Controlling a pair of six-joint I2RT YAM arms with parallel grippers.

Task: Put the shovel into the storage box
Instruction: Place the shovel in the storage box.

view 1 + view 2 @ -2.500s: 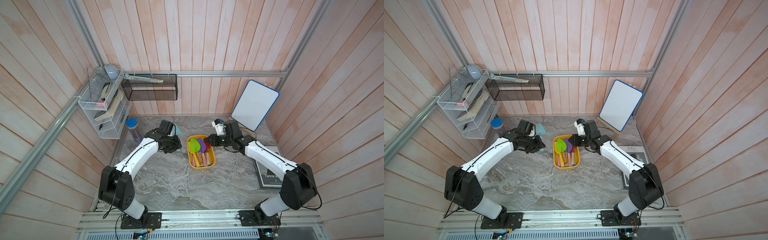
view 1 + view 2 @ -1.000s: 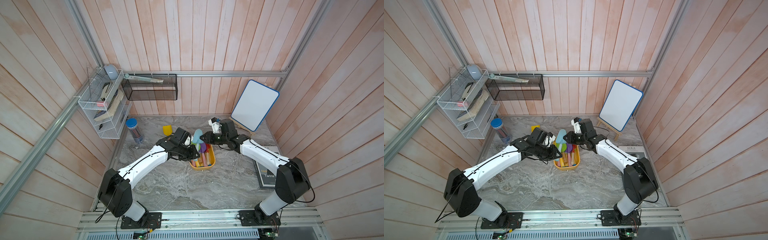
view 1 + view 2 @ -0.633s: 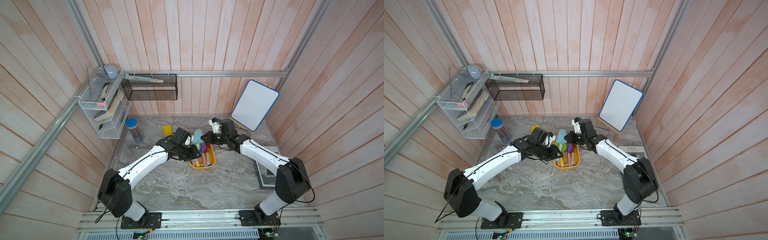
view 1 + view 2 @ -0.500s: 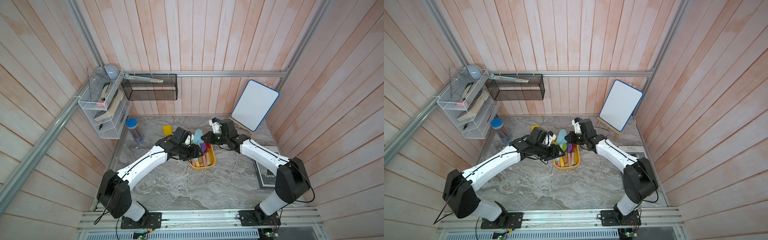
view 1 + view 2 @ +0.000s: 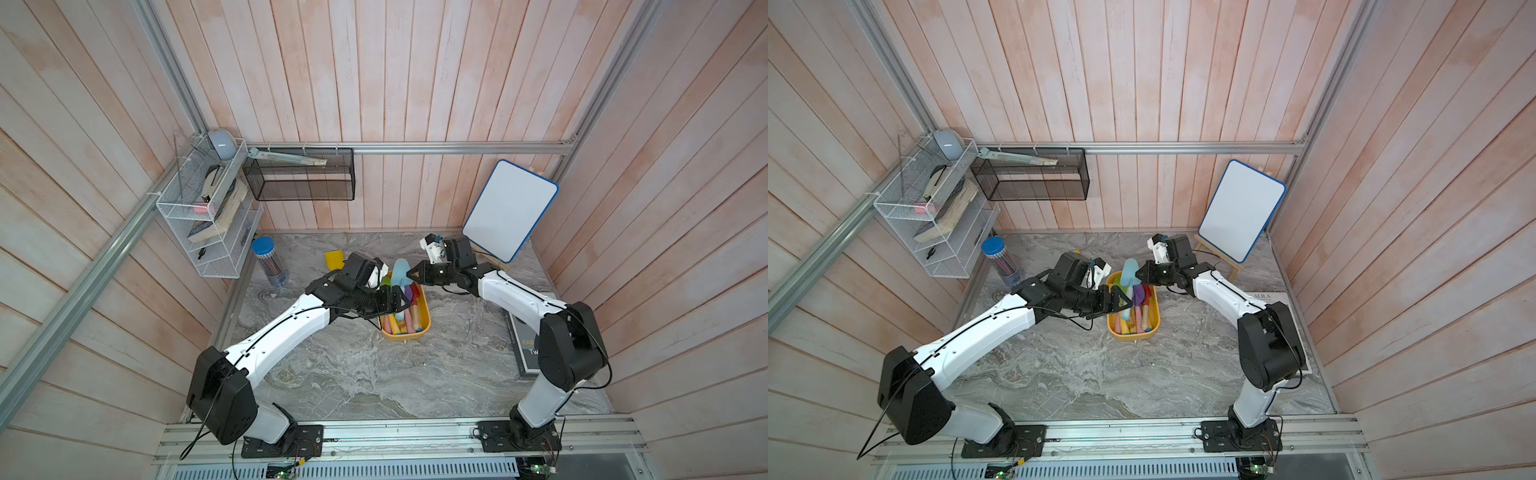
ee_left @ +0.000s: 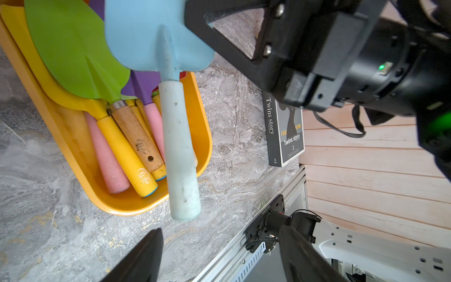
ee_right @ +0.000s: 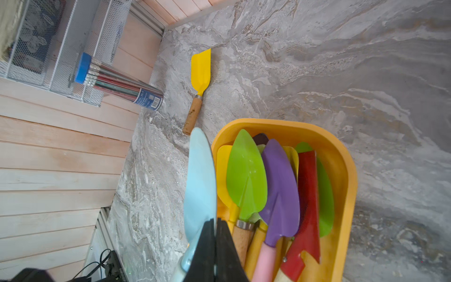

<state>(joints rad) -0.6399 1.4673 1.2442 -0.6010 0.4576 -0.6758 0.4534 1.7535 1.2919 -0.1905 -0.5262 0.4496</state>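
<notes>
Your right gripper (image 7: 214,241) is closed on the blade of the blue shovel (image 6: 180,146), which hangs over the box (image 6: 122,206) on the table (image 5: 374,374). Your left gripper (image 6: 219,228) stands wide open near the handle, not touching it.

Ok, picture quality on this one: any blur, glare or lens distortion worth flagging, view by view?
In both top views, even soft light, sharp, wall planks splayed by the wide lens, no glare on the whiteboard. Left wrist view: light blue shovel crisp, left gripper dark and soft-edged. Right wrist view: storage box rim sharp, red shovel looks slightly smeared.
</notes>
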